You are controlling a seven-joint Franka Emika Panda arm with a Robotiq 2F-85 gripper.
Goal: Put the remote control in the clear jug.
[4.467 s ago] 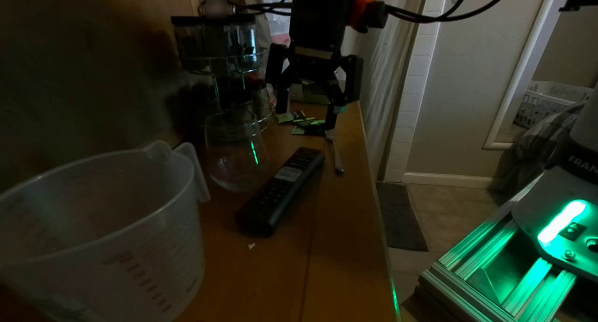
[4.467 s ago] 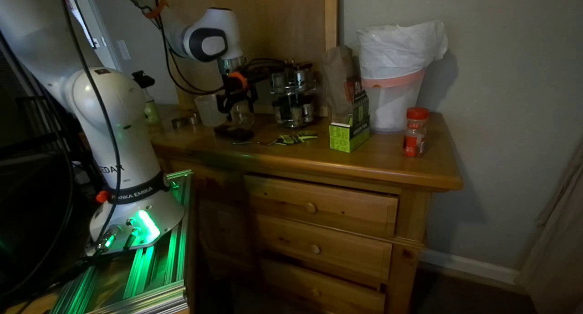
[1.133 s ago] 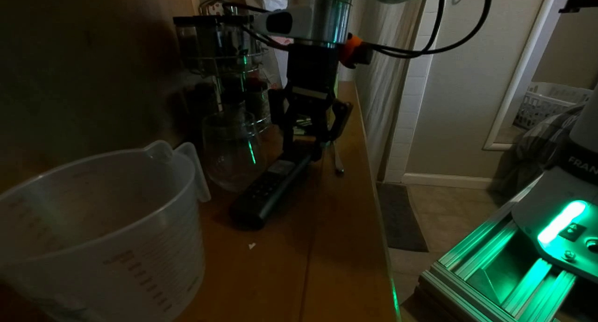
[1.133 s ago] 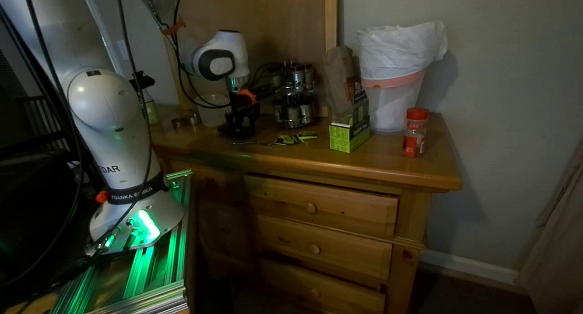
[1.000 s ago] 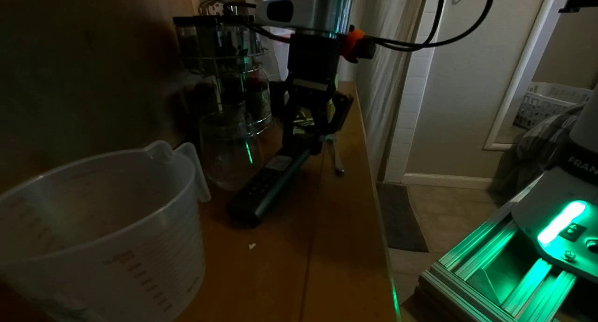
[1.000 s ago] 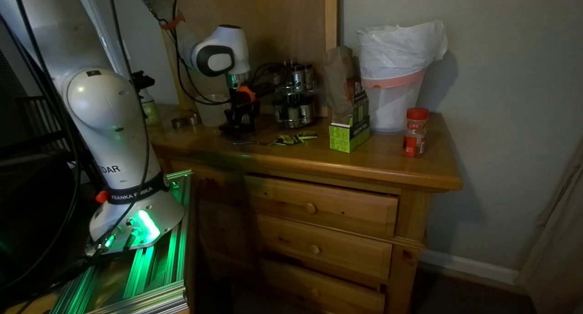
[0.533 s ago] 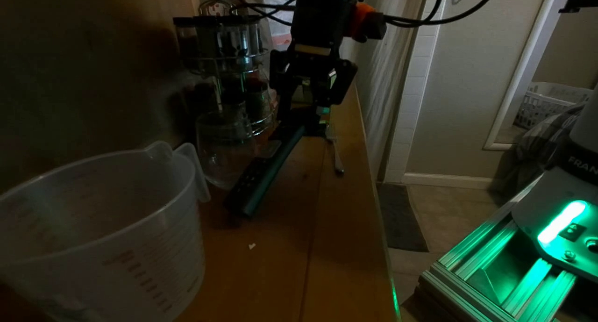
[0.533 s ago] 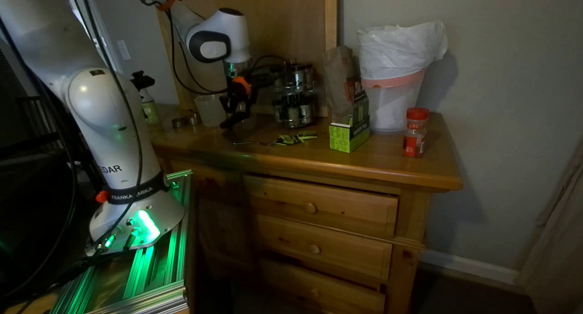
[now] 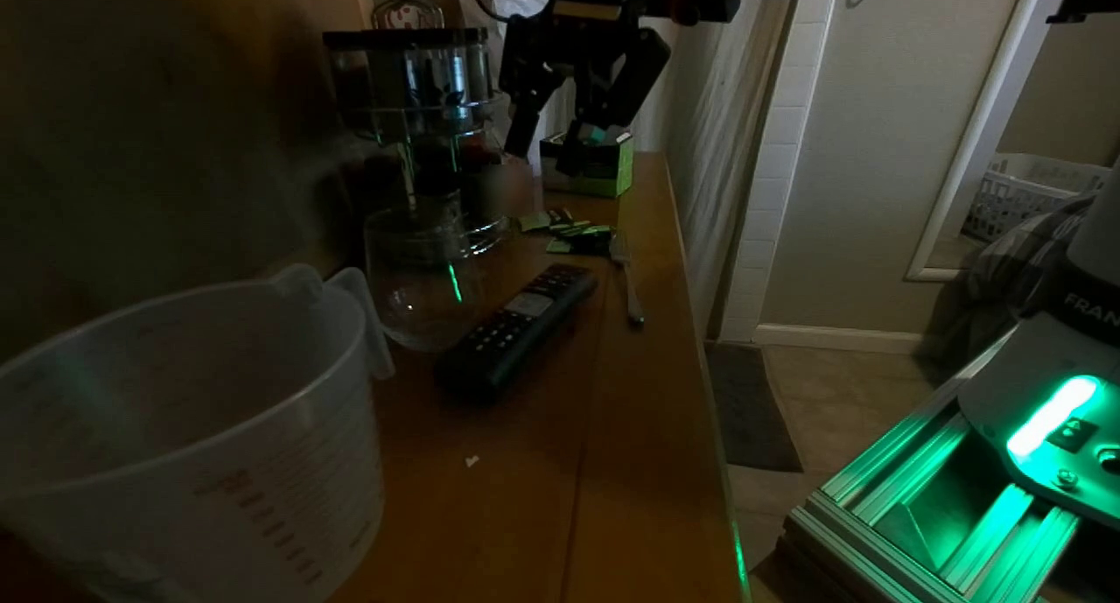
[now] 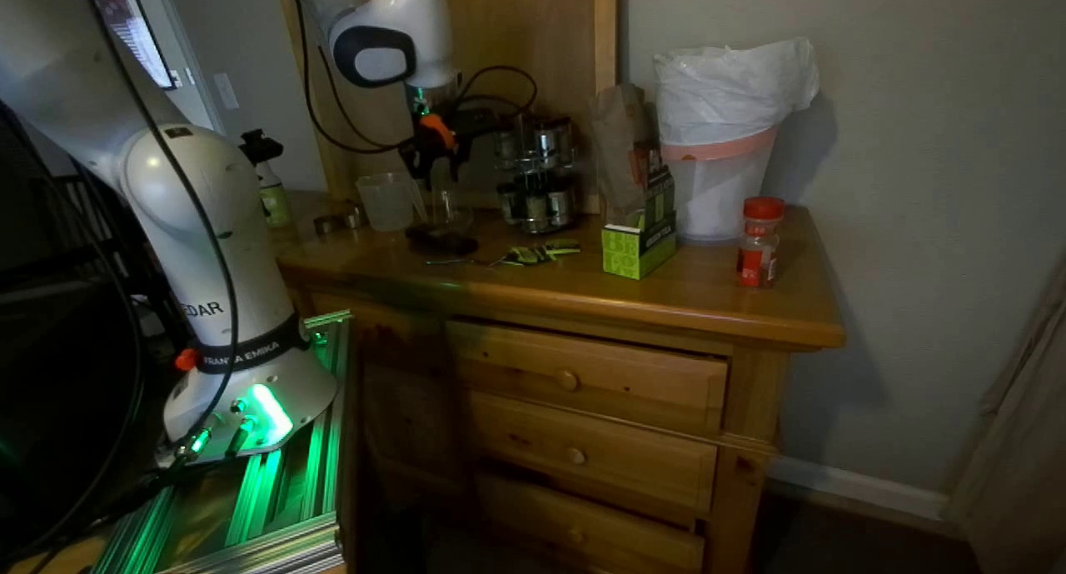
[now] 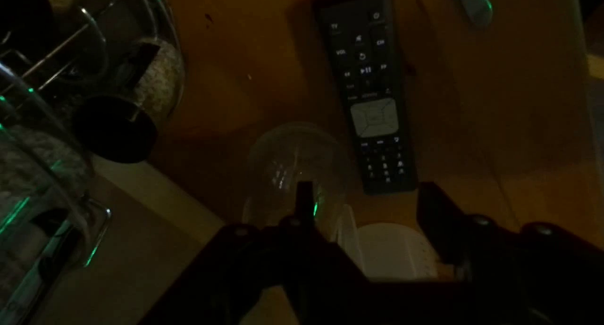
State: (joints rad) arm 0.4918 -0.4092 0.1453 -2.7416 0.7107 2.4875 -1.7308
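The remote control (image 9: 518,330), long and black with a grey pad, lies on the wooden top in both exterior views (image 10: 441,241). In the wrist view the remote (image 11: 376,118) runs lengthwise, its near end between and beyond the fingertips. My gripper (image 9: 544,153) is open and empty, well above the remote; it also shows open in the wrist view (image 11: 365,187) and above the top in an exterior view (image 10: 439,179). The clear jug (image 9: 289,489), whitish with reddish marks, stands upright at the near left. It shows partly behind my fingers in the wrist view (image 11: 394,252).
A clear glass vessel (image 9: 420,305) stands between the jug and the remote. A wire rack of jars (image 10: 537,207) is behind. A metal utensil (image 9: 630,292) and green packets (image 9: 573,234) lie beyond the remote. A green box (image 10: 637,249) stands farther along.
About a second ago my gripper was shut on the remote's far end, then lifted it, tilted. Now it has risen, and the remote lies on the top, slightly shifted.
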